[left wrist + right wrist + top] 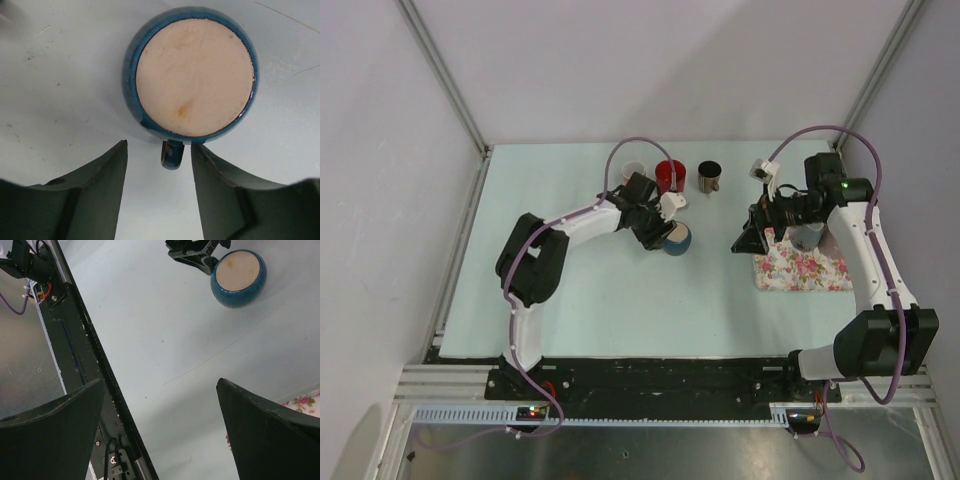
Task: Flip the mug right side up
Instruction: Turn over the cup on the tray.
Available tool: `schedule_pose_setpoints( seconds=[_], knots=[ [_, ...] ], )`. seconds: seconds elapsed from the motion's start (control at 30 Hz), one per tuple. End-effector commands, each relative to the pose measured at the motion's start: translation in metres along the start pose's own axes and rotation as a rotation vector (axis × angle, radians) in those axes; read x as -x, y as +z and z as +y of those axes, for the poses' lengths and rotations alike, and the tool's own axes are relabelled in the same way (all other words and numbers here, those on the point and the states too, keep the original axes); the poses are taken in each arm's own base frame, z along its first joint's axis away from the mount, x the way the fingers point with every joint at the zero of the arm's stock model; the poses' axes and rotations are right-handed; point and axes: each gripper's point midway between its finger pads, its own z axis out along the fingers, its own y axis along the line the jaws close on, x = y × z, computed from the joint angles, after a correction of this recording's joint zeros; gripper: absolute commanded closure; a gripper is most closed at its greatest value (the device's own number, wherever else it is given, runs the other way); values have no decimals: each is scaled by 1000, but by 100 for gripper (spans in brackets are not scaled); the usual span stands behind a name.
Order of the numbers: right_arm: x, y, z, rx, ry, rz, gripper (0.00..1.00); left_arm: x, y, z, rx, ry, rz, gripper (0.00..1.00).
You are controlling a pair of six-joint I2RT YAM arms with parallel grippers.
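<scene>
A blue mug point(677, 240) stands upside down on the pale table, its bare tan base point(195, 75) facing up. Its handle point(171, 154) points toward my left gripper point(159, 145). That gripper is open, with one finger on each side of the handle tip and not touching it. In the top view the left gripper point(660, 232) sits just left of the mug. My right gripper point(745, 240) is open and empty, held above the table to the mug's right. The right wrist view shows the mug point(239, 277) far off, between nothing of its own fingers point(160, 381).
A white mug point(634, 172), a red mug point(670, 176) and a dark mug point(710, 176) stand in a row behind the blue one. A floral cloth point(802, 270) lies at the right under the right arm. The black front rail point(80, 340) edges the table.
</scene>
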Motion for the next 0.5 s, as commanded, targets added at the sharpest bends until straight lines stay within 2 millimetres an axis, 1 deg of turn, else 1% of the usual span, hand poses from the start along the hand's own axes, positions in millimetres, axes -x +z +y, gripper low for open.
schedule_pose_setpoints(
  seconds=[0.0,0.03,0.13,0.23,0.3,0.37,0.4,0.47],
  knots=[
    [4,-4,4,23,1,-38,0,16,4,-2,-26,36,-22,46],
    [4,-3,4,25,3,-39,0,17,5,-2,-29,35,-22,49],
    [2,-3,3,27,7,-36,1,18,6,-1,-29,30,-19,53],
    [1,-1,1,30,13,-32,1,21,4,-1,-29,28,-26,59],
    [0,0,-1,31,18,-27,1,24,4,-2,-34,25,-33,68],
    [-1,1,-2,36,23,-25,0,27,3,-2,-36,17,-40,89],
    [-1,2,-2,40,26,-25,1,28,2,-3,-38,7,-45,94],
    [-1,4,-2,54,31,-33,1,34,-1,-7,-53,-12,-61,98]
  ],
)
